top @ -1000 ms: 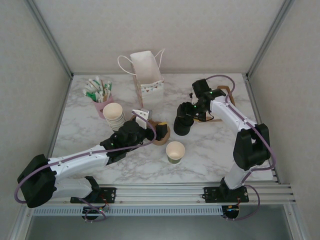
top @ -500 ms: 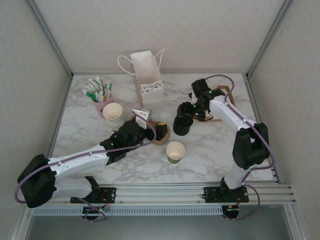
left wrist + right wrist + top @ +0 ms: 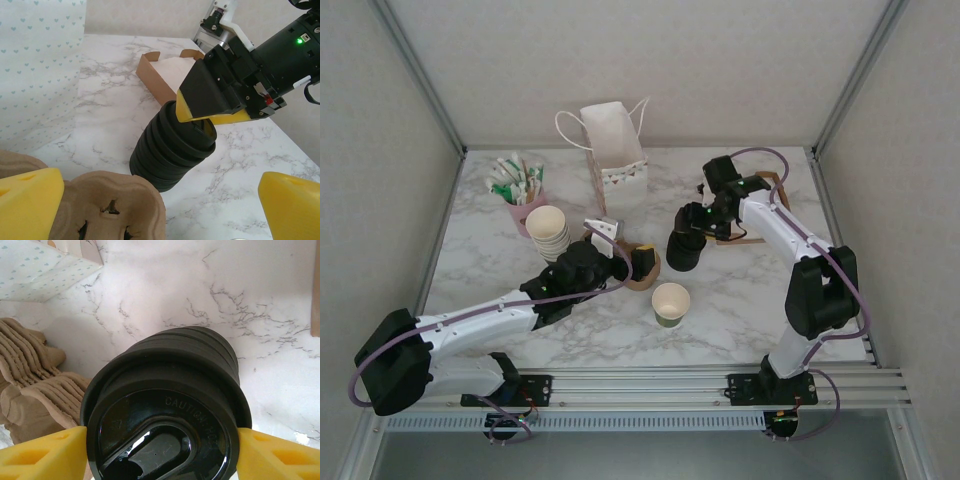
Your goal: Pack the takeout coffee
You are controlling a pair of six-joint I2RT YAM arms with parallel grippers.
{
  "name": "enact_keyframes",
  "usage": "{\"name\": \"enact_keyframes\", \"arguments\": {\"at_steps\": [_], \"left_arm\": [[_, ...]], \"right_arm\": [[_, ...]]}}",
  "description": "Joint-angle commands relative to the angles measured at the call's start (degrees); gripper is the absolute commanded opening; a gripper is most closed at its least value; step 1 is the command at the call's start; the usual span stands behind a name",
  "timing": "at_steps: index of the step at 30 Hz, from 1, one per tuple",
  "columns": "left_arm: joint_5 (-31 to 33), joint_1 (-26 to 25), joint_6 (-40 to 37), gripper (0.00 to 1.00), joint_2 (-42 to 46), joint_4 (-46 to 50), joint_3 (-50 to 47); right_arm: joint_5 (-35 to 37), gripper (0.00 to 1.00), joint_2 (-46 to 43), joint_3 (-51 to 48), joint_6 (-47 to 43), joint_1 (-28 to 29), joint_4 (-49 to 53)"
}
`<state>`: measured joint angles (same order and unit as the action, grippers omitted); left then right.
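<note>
Takeout coffee cup (image 3: 670, 303): small paper cup with olive-green sides and a cream inside, open-topped. It stands upright on the marble desk (image 3: 740, 300) toward the front, between the two arms.
Stack of black lids (image 3: 682, 252): just behind the cup and apart from it, tilted slightly.
Right gripper (image 3: 688, 236): lowered over the stack. Its yellow fingers (image 3: 42, 455) press on opposite edges of the top lid, pinching it.
Left gripper (image 3: 623, 250): fingers (image 3: 30, 200) spread wide, hovering over a brown pulp cup carrier (image 3: 112, 205) just left of the lids.
Behind: white paper bag (image 3: 613, 150) printed with tiny hearts — upright, mouth open.
Far left: stack of lidless cups (image 3: 548, 232) beside a pink holder of sachets (image 3: 520, 195).
Far right: shallow cardboard tray (image 3: 160, 70).
</note>
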<state>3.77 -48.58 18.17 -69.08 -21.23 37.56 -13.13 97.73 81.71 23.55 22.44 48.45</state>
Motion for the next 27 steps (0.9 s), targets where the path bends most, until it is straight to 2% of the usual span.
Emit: {"name": "enact_keyframes", "arguments": {"at_steps": [1,19,27], "left_arm": [[-0.78,0.4,-0.33,1.0,0.88,-1.81,-0.73],[0.33,0.34,-0.11,1.0,0.86,-2.66,-1.35],[3.5,0.33,0.19,1.0,4.98,-5.53,-4.65]], "right_arm": [[0.41,0.72,-1.63,1.61,-0.17,0.56,1.75],[1.39,0.71,-4.71,1.38,-0.3,0.51,2.85],[0.51,0.71,-7.97,1.17,-0.86,0.93,4.0]]}}
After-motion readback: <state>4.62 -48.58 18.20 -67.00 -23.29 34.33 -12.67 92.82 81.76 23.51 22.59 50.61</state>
